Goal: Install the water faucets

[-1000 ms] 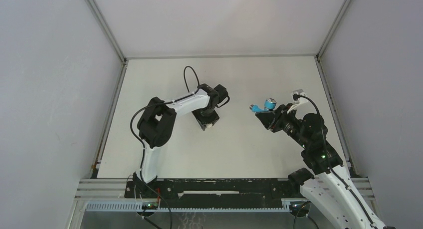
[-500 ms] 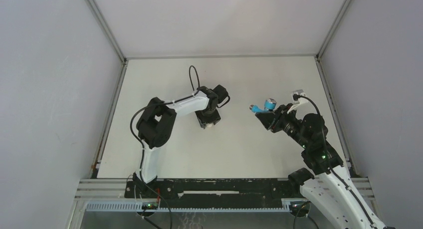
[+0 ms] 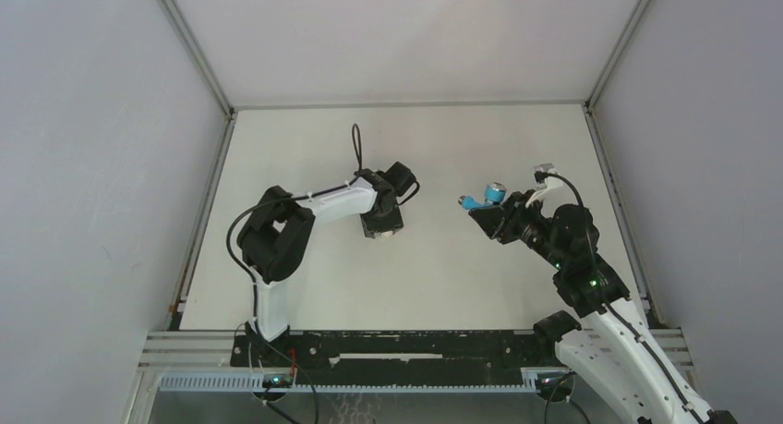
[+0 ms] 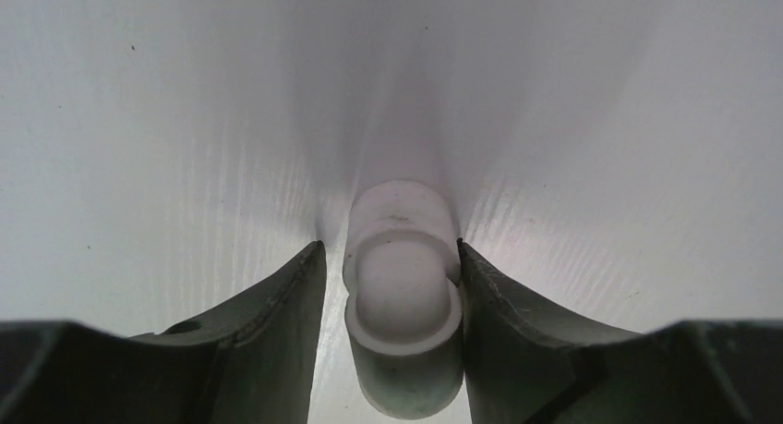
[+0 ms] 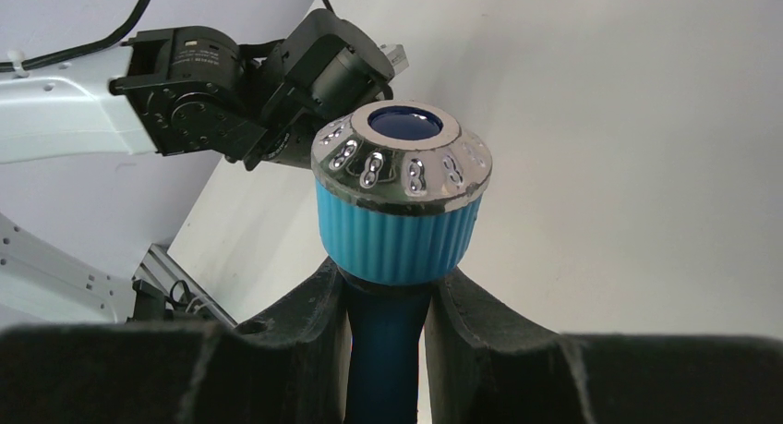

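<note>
— Starting at the near edge, what does the left gripper (image 3: 380,228) have?

— Its wrist view shows the two dark fingers (image 4: 277,341) standing either side of a short white fitting (image 4: 402,304). The jaws are part-way open. One finger touches the fitting's side, and a pale gap shows at the other. It is not clamped. The pale table (image 3: 443,285) fills the view beyond.

— And the right gripper (image 3: 487,216)?

— It is closed tight on the faucet (image 3: 489,196). In its own camera the padded fingers (image 5: 295,341) pinch the dark-blue stem. Just above them sits the ribbed bright-blue cap (image 5: 399,235), topped by a silver ring with a dark-blue centre.

— So where is the faucet?

— It is in the right gripper over the right half of the table, its blue end pointing left toward the middle. It is well apart from the left gripper and the fitting.

— What lies farther off?

— Past the cap, the left arm (image 5: 231,82) shows black joints and a white link, its gripper angled down at the table, and grey walls stand behind.
</note>
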`<control>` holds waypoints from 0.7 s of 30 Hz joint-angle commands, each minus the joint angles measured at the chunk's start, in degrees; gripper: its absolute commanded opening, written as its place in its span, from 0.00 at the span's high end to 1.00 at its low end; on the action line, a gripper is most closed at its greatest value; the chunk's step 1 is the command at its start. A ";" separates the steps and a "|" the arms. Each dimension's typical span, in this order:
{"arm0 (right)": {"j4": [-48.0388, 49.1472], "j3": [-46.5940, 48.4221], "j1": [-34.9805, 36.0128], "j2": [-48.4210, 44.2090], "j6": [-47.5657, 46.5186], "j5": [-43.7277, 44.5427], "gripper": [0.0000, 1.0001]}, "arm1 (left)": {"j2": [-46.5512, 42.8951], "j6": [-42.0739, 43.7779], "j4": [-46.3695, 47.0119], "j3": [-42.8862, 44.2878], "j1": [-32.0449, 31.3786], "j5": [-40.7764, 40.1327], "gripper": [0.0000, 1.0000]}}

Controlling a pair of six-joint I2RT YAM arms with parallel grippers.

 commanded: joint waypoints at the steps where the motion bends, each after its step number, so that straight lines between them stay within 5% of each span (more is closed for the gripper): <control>1: 4.18 0.09 -0.08 0.57 0.27 -0.84 1.00 | -3.47 4.38 2.65 -1.02 0.24 0.31 0.43; 18: 5.02 0.09 0.01 1.36 0.89 -1.24 1.00 | -5.33 5.05 3.47 -2.23 0.25 1.34 0.55; 21: 4.99 0.09 0.05 1.41 0.86 -1.25 1.00 | -5.24 4.95 3.56 -2.27 0.25 1.57 0.72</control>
